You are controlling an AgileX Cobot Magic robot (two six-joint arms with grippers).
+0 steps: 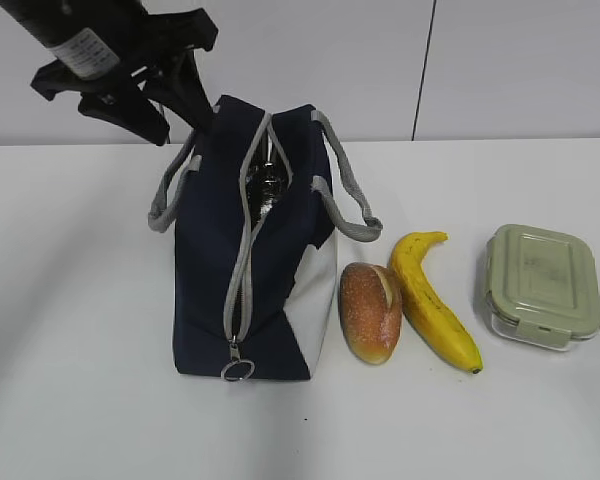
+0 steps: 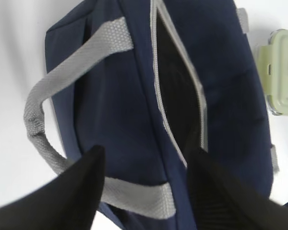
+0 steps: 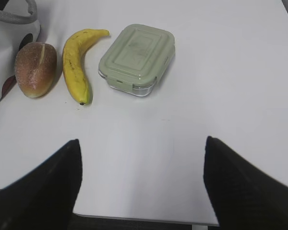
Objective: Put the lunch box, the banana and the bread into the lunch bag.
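The navy lunch bag (image 1: 210,260) stands left of centre, its grey zipper partly open at the far end (image 1: 265,190), ring pull (image 1: 238,371) at the near end. My left gripper (image 1: 183,125) is open just above the bag's far end. In the left wrist view my left gripper (image 2: 145,151) straddles the bag (image 2: 115,105) over a grey strap (image 2: 134,194). The bread (image 1: 370,312), banana (image 1: 433,300) and green-lidded lunch box (image 1: 542,285) lie right of the bag. My right gripper (image 3: 141,140) is open and empty, well short of the bread (image 3: 35,68), banana (image 3: 74,62) and lunch box (image 3: 137,57).
The white table (image 1: 80,400) ends at a front edge under my right gripper (image 3: 134,218). A white wall (image 1: 480,60) rises behind the table. The bag's white panel (image 3: 5,48) and the lunch box's corner (image 2: 281,72) also show in the wrist views.
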